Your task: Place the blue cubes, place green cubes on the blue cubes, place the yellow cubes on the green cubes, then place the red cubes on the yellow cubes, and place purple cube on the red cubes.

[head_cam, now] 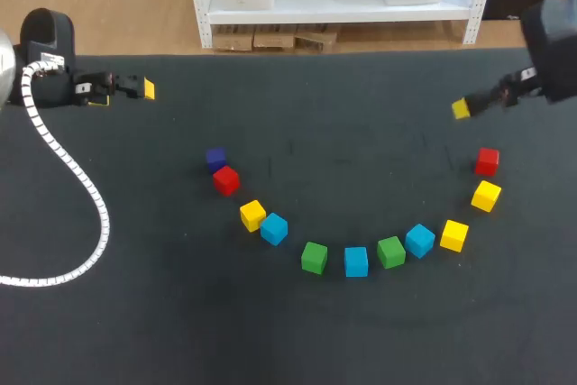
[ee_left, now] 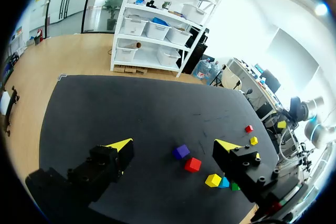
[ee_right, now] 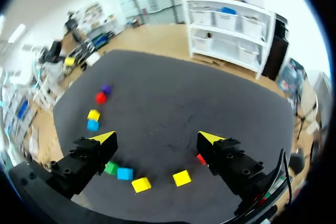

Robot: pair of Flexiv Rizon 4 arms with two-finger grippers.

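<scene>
Eleven cubes lie singly in a smile-shaped arc on the black table [head_cam: 135,331], pictured from the head camera, with the bare cloth inside the arc taken as the dial's centre. The purple cube [head_cam: 215,160] sits at 9 o'clock, the left red cube [head_cam: 226,179] just beside it at its 5 o'clock. The left yellow cube [head_cam: 252,215] and left blue cube [head_cam: 274,228] lie close together at about 8 o'clock. The left green cube [head_cam: 314,257] is at 7, the middle blue cube [head_cam: 356,261] at 6 and the right green cube [head_cam: 390,252] at 5, with the right blue cube [head_cam: 420,240] just beside it. The lower yellow cube [head_cam: 453,234] lies at 4, the upper yellow cube [head_cam: 486,195] between 3 and 4, and the right red cube [head_cam: 487,160] at 3. The left gripper [ee_left: 175,144] hangs at 10 o'clock, well apart from the cubes, its fingers spread wide and holding nothing. The right gripper [ee_right: 157,137] hangs at 2 o'clock, likewise spread and empty.
</scene>
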